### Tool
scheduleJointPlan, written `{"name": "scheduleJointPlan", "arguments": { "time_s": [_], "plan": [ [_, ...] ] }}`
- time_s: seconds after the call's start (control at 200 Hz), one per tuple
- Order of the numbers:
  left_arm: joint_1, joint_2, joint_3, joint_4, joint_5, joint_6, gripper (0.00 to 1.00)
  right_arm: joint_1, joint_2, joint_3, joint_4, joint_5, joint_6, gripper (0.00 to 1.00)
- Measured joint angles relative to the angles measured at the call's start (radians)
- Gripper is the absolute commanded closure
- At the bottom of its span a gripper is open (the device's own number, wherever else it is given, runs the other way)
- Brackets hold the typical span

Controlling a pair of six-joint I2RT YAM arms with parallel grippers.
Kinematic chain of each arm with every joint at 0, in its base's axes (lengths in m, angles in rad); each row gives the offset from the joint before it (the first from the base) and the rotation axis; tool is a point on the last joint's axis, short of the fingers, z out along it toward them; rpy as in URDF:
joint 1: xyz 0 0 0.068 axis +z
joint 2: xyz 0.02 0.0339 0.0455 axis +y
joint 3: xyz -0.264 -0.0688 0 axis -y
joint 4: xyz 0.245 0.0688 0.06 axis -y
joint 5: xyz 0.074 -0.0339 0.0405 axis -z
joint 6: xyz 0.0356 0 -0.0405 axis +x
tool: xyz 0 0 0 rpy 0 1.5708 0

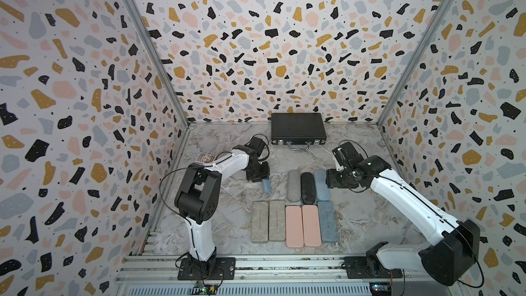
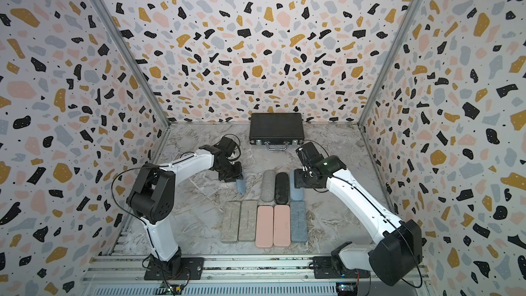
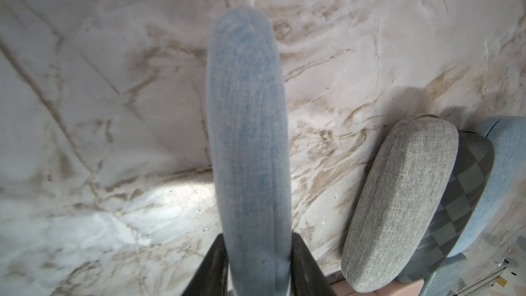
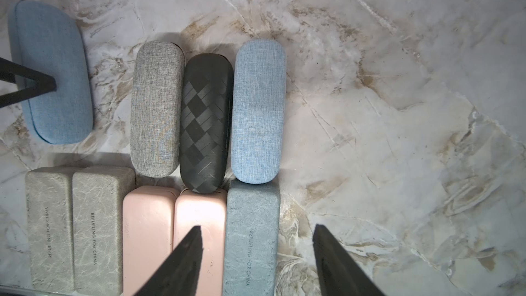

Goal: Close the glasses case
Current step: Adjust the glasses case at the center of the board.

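The glasses case (image 1: 267, 186) is light blue fabric and stands on its long edge on the marble table, left of the rows of cases. My left gripper (image 1: 257, 172) is over its middle. In the left wrist view the glasses case (image 3: 247, 138) runs out between the jaws of the left gripper (image 3: 259, 236), and both black fingers press on its sides. In the right wrist view the glasses case (image 4: 49, 72) shows a thin seam along its rim, with its halves together. My right gripper (image 4: 257, 227) is open above the blue-grey box case (image 4: 252, 237), holding nothing.
A grey fabric case (image 1: 293, 185), a black woven case (image 1: 307, 187) and another light blue case (image 1: 321, 185) lie side by side. In front are two grey box cases (image 1: 259, 222), two pink ones (image 1: 294, 226) and the blue-grey one (image 1: 327, 221). A black briefcase (image 1: 298, 128) stands at the back wall.
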Motion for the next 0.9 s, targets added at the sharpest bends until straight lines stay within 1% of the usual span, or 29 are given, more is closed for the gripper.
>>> {"name": "scheduleJointPlan", "arguments": {
  "time_s": [0.11, 0.235, 0.42, 0.536, 0.611, 0.756, 0.896],
  "plan": [
    [0.012, -0.043, -0.066, 0.046, 0.019, -0.006, 0.64, 0.000, 0.005, 0.000, 0.000, -0.010, 0.005, 0.36],
    [0.047, -0.097, -0.159, 0.124, 0.086, -0.021, 0.64, 0.000, 0.013, 0.000, 0.000, -0.018, 0.010, 0.36],
    [0.114, -0.161, -0.316, 0.313, 0.237, -0.056, 0.63, 0.000, 0.014, 0.000, 0.000, -0.026, 0.018, 0.36],
    [0.146, -0.175, -0.392, 0.441, 0.323, -0.082, 0.62, 0.000, 0.014, 0.000, 0.000, -0.032, 0.025, 0.37],
    [0.150, -0.172, -0.413, 0.512, 0.375, -0.102, 0.60, 0.000, 0.015, 0.000, 0.000, -0.035, 0.029, 0.37],
    [0.150, -0.150, -0.411, 0.671, 0.470, -0.148, 0.53, 0.000, 0.017, 0.000, 0.000, -0.038, 0.036, 0.37],
    [0.150, -0.073, -0.380, 0.756, 0.518, -0.180, 0.52, 0.000, 0.020, 0.000, -0.001, -0.039, 0.040, 0.36]
  ]
}}
